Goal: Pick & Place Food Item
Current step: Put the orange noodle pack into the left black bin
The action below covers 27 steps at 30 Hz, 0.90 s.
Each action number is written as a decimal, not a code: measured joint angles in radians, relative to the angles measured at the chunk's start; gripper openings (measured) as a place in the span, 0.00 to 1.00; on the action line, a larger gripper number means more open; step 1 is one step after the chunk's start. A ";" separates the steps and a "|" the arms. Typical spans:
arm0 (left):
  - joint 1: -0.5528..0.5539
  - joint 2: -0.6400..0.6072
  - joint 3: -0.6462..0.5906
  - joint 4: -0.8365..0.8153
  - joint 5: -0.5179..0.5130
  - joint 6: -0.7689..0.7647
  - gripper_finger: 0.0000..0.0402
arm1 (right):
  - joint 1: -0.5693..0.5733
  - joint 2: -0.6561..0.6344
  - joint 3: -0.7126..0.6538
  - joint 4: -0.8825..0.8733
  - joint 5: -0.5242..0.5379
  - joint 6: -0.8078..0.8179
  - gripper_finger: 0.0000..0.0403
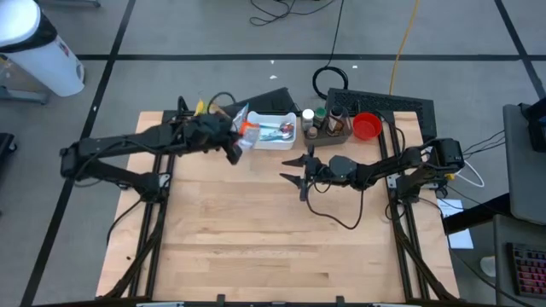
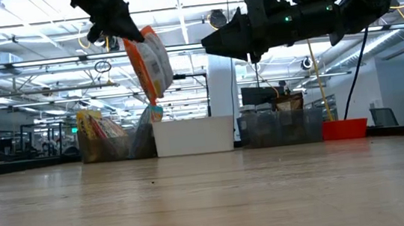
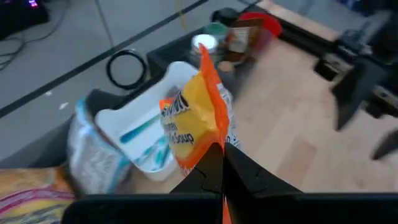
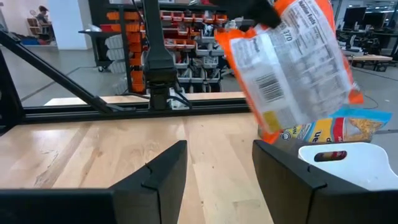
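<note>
Below the left gripper (image 3: 222,163), pinched tight on its top seam, the soup packet (image 3: 196,121) hangs light, crinkly and limp.

Seen level across the wooden surface (image 2: 211,195), the left gripper (image 2: 129,32) pinches an orange soup packet (image 2: 149,62) hanging tilted above a white bin (image 2: 193,136), while the right gripper (image 2: 213,42) hovers beside it, a red bowl (image 2: 344,129) far off.
</note>
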 joint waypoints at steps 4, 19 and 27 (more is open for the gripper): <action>0.077 -0.029 0.000 -0.015 0.011 0.012 0.00 | 0.000 0.000 0.000 0.000 0.000 0.000 0.43; 0.360 -0.033 0.000 -0.074 0.118 0.026 0.00 | 0.000 0.000 -0.001 -0.001 0.000 0.000 0.43; 0.445 -0.023 0.000 -0.074 0.135 0.046 0.00 | 0.000 0.000 -0.001 0.000 0.000 0.000 0.42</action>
